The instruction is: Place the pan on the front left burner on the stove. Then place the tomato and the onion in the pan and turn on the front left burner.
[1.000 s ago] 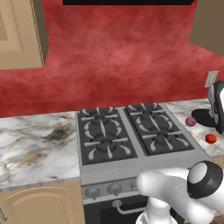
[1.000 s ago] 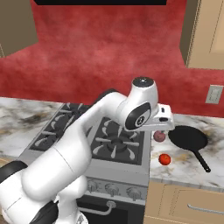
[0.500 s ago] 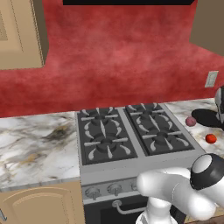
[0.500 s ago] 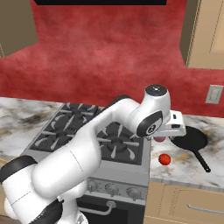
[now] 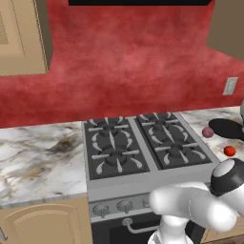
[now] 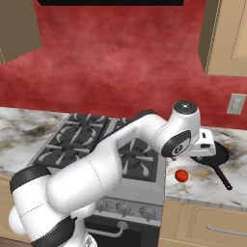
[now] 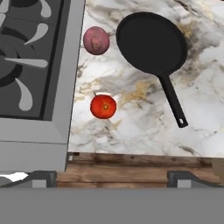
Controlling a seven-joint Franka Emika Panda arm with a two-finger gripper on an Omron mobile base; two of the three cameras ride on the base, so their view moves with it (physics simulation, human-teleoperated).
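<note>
The black round pan [image 7: 152, 42] lies on the marbled counter [image 7: 131, 127] right of the steel stove [image 5: 143, 147], mauve onion [image 7: 96, 40] beside it, glossy tomato [image 7: 103, 106] nearer. Gripper [image 7: 112, 177] spread wide, apparently empty.

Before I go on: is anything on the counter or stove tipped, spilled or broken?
Nothing stands out. The pan sits flat and empty on the marble counter right of the stove, with the onion and tomato whole beside it. The burners are bare.
</note>
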